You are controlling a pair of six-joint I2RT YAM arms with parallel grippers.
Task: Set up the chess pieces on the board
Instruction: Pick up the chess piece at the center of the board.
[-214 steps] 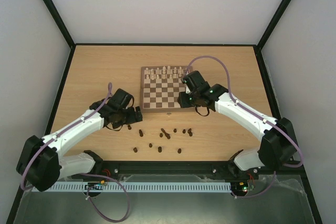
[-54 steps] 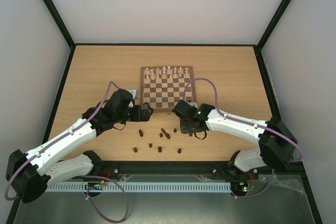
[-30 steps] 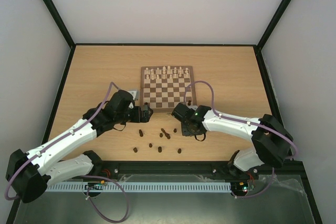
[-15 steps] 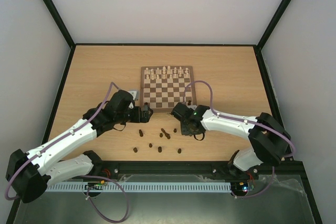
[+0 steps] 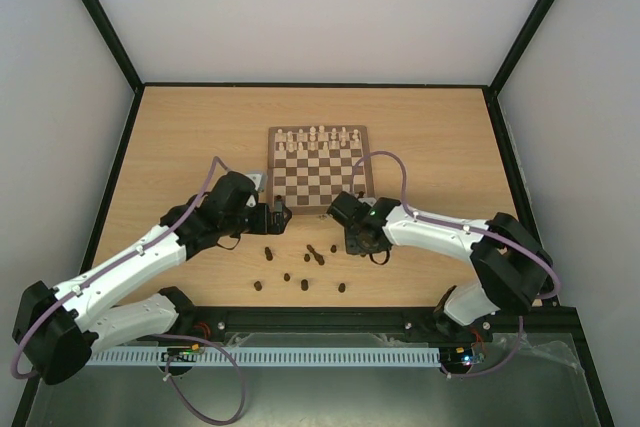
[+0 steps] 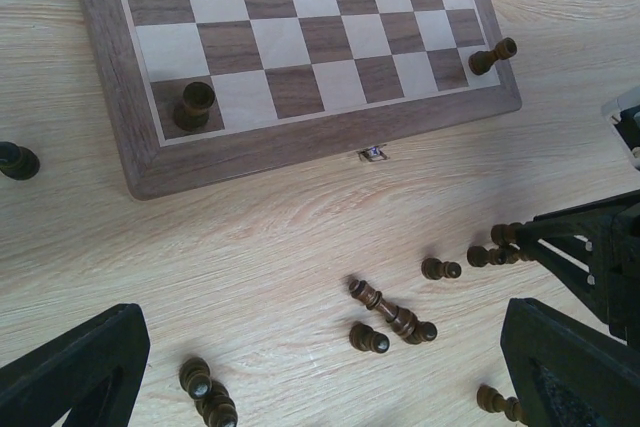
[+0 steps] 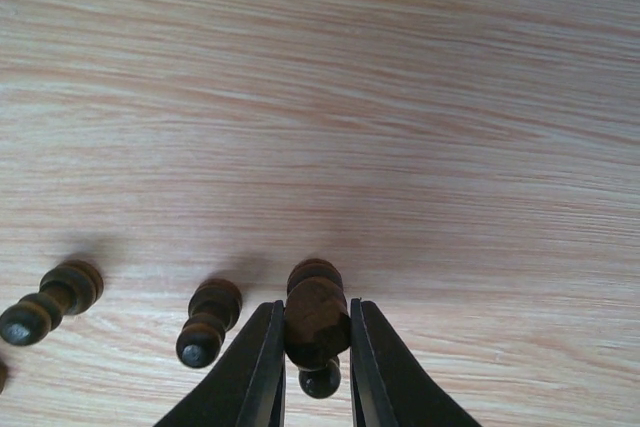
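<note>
Right gripper point(image 7: 316, 307) closed inward onto rounded dark-brown chess piece point(image 7: 316, 325) | left gripper point(image 6: 320, 367) wide open, empty

A square wooden chessboard point(image 5: 320, 185) with dark brown and cream squares lies at the centre of the light wooden table point(image 5: 200, 137). Small cream-white chess pieces point(image 5: 315, 137) line its two upper rows. Below the board, tiny dark brown wooden chess pieces point(image 5: 304, 284) lie scattered on the tabletop. The black left gripper point(image 5: 281, 214) sits just beside the board's lower left corner. The right gripper point(image 5: 353, 242) points down at the right end of the scatter, and its jaws cannot be made out from above. Purple cables point(image 5: 385, 153) loop over both white arms.
</note>
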